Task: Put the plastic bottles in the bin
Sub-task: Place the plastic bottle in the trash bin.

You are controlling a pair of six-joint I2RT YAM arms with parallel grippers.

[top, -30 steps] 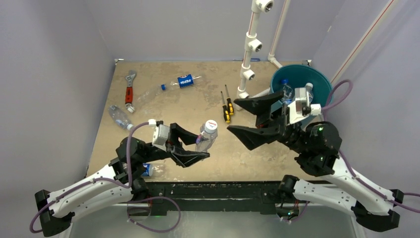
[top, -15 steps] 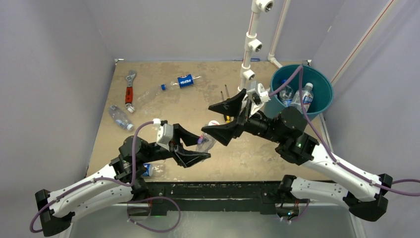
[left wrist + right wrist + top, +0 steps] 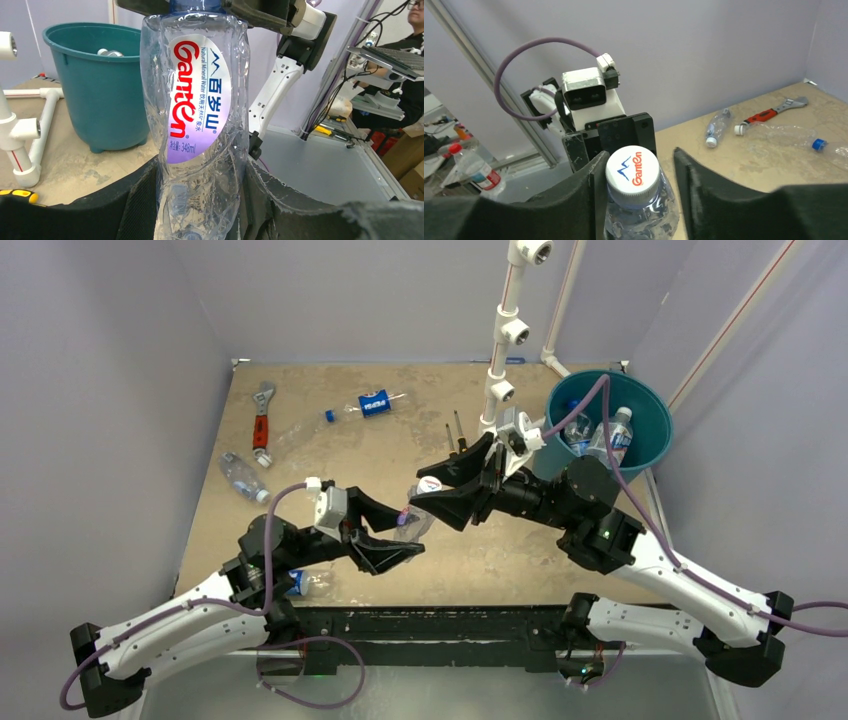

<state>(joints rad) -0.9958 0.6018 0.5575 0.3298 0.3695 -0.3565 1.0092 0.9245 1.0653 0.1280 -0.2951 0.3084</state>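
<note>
Loose bottles: several lie flat on the table to the left of the left fingers and beyond them, well apart from both grippers.
Left gripper: pinches the lower body of the held bottle. The fingers press in from both sides, and the clear wall is dented between them.
Held bottle, place: lower part between the left fingers, cap between the right fingers.
Held bottle, long axis: upright with the cap on top, running from the left fingers up to the right fingers.
Held bottle, look: clear, thin and crumpled, with no liquid visible. The cap is white with red lettering. The label fades from white to purple and carries red lettering.
Right gripper: astride the cap with its fingers spread. One finger lies against the cap and a gap shows at the other, so it is not yet clamped.
Nearer arm: both are at the bottle. The right arm stands between bottle and bin, so it is judged the one to carry.
Bin: well to the right of the fingers, beyond the right arm, with two bottles already inside.
</note>
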